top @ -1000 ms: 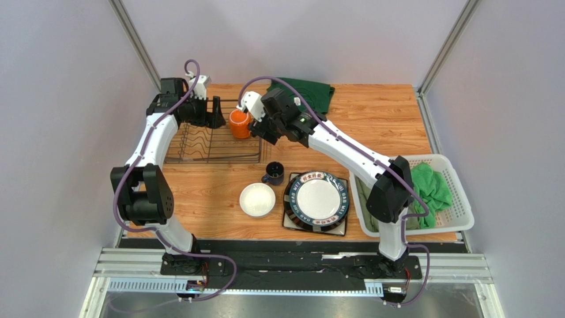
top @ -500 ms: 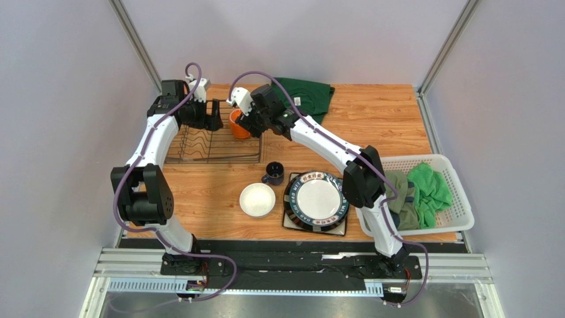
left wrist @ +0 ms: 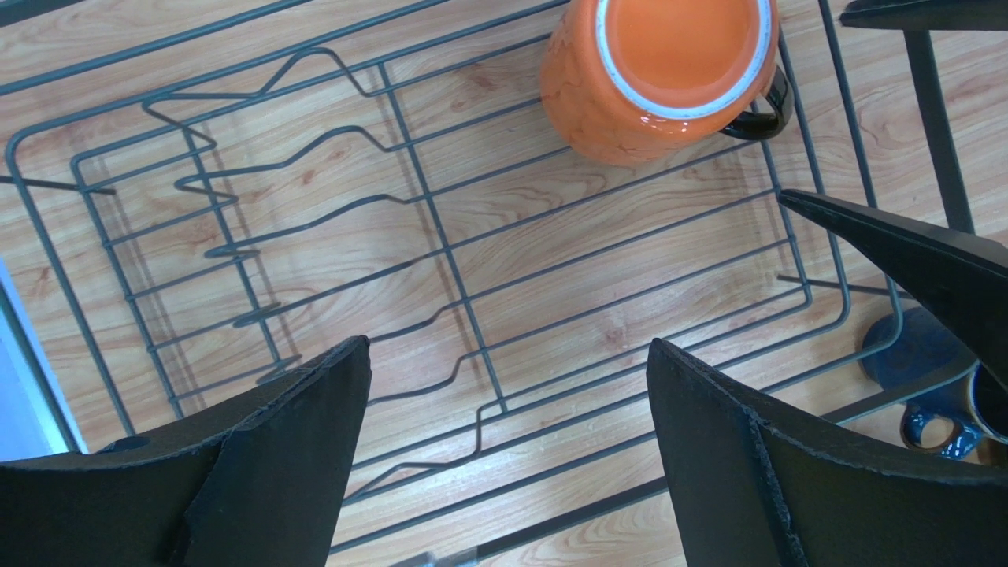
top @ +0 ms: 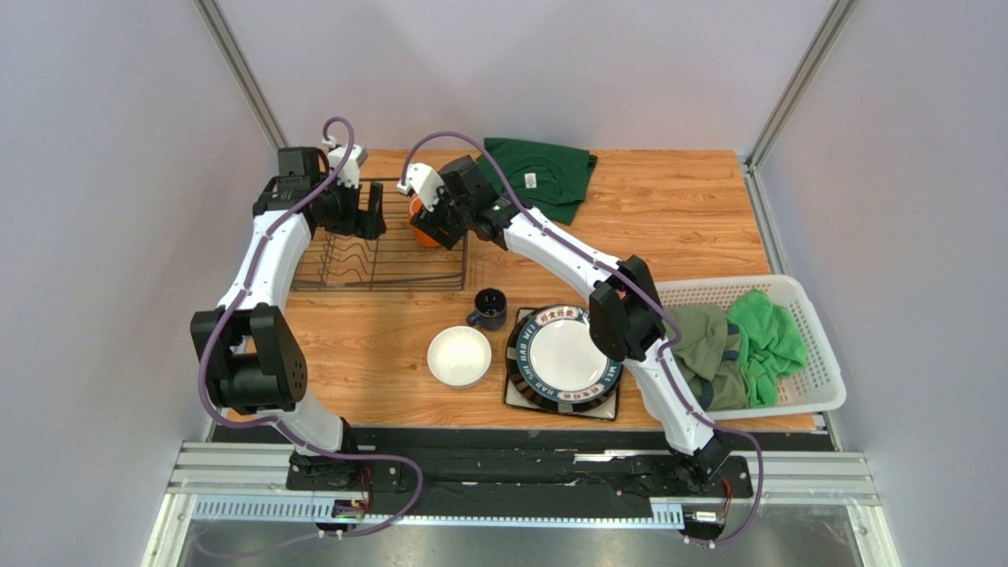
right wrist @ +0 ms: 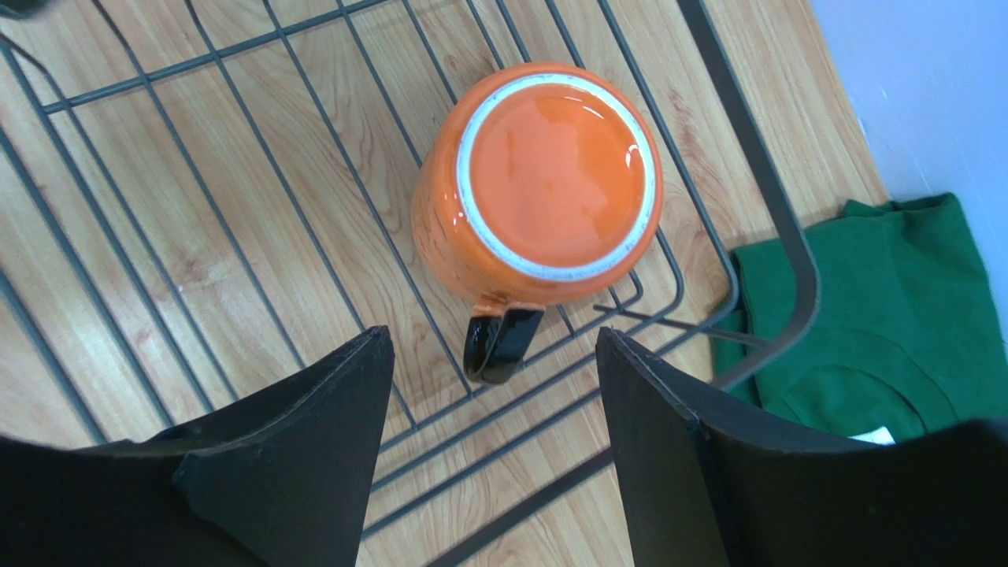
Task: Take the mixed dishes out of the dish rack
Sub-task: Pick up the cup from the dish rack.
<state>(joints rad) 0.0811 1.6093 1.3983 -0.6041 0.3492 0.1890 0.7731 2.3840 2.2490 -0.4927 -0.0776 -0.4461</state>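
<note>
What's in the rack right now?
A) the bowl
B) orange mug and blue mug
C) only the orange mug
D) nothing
C: only the orange mug sits inside the rack, near a corner. The blue mug, bowl and round plate are out on the table.

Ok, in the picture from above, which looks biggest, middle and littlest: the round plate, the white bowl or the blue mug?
Largest to smallest:
1. round plate
2. white bowl
3. blue mug
</note>
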